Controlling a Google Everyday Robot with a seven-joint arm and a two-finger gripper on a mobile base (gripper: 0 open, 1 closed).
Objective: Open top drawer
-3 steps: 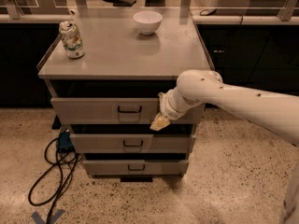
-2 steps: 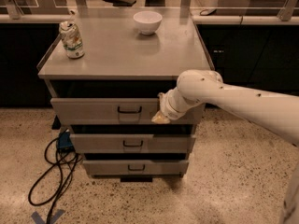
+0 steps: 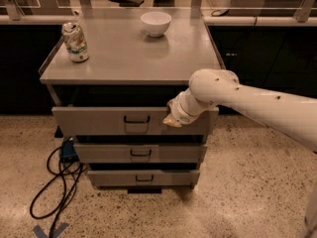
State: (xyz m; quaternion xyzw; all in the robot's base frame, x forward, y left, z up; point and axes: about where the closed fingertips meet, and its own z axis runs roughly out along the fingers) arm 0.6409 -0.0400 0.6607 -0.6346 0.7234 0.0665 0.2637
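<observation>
The top drawer is the widest of three grey metal drawers in a small cabinet. Its front stands out from the cabinet body, with a dark gap above it. A small dark pull handle sits at the centre of its front. My gripper is at the end of my white arm, against the drawer front just right of the handle. Only its pale tip shows below the wrist.
A crumpled can and a white bowl stand on the cabinet top. Two narrower drawers sit below. Black cables lie on the speckled floor at left. Dark counters run behind.
The gripper has risen a little along the drawer front and now sits closer to the drawer's upper edge. The drawer front has come out a little further.
</observation>
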